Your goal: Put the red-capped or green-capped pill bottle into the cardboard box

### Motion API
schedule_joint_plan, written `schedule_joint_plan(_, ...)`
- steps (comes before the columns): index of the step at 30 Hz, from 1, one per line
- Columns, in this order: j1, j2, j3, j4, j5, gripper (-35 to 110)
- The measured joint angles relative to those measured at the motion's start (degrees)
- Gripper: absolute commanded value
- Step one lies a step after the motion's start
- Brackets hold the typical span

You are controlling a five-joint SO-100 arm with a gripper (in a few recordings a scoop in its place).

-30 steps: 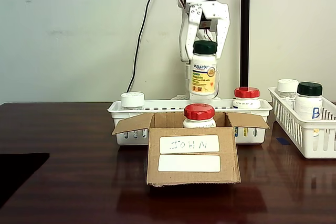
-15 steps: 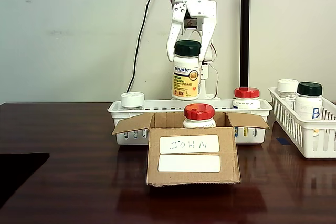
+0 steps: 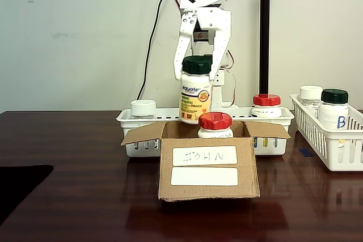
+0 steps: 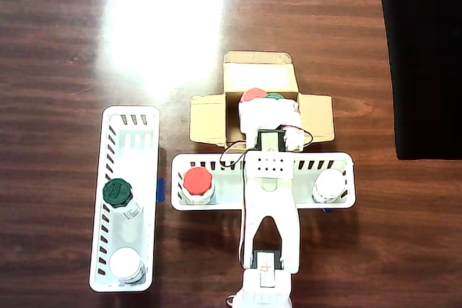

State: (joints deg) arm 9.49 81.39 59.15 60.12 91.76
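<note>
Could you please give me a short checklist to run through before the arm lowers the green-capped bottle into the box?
1. Grip: the end effector is shut on the pill bottle at its green cap: ok.
2. Bottle attitude: it hangs slightly tilted, not fully upright: not ok.
3. Box open: the cardboard box has its flaps spread outward: ok.
4. Position over the opening: in the overhead view the green cap shows above the box: ok.
5. Free room inside: a red-capped bottle already stands in the box; the space beside it: cannot tell.
6. Bottle clear of the white basket rim: ok.
</note>
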Motion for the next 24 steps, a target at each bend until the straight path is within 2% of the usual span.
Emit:
schedule_joint_plan(7,1.2,-1.4,0.4,-5.6,0.3,2)
schedule_joint_plan(14,1.0,-0.8,14.2,-13.8,2.0,2)
schedule_joint_plan(19,0.6,2.5,19.6,-15.8,2.0,2)
schedule_joint_plan(21,0.6,3.4,20.7,-16.4,2.0,5)
schedule_joint_plan(24,0.7,3.9,20.9,-16.5,2.7,16)
